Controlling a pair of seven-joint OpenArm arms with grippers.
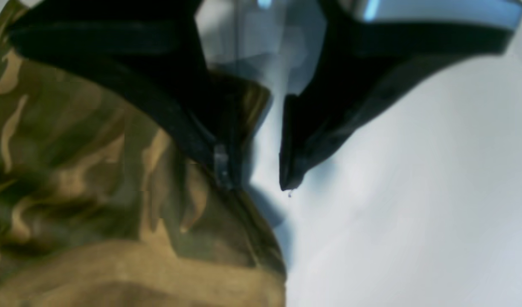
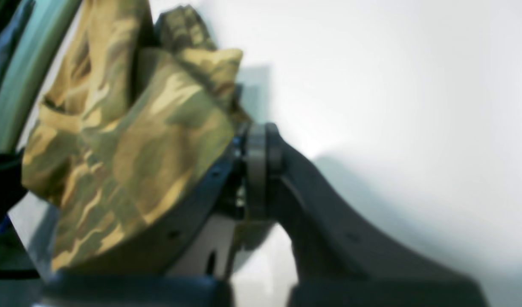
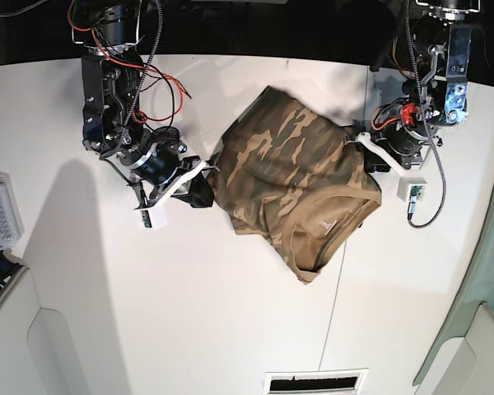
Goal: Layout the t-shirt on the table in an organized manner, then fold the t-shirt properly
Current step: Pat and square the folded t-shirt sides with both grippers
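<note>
Your left wrist view shows the left gripper [image 1: 261,185] with its jaws parted, white table [image 1: 414,213] in the gap; one finger [image 1: 220,164] lies against the edge of the t-shirt [image 1: 94,170], the other over bare table.

Your right wrist view, blurred, shows the right gripper [image 2: 254,170] pinched closed on a bunch of the camouflage cloth [image 2: 137,149], lifted above the white surface [image 2: 393,85].

Your base view gives one t-shirt [image 3: 300,185], rumpled at the middle of the one white table [image 3: 189,313], collar toward the near edge, between two arms. A thin dark seam [image 3: 333,304] crosses the tabletop. One clear plastic box [image 3: 0,218] sits at the table's edge.
</note>
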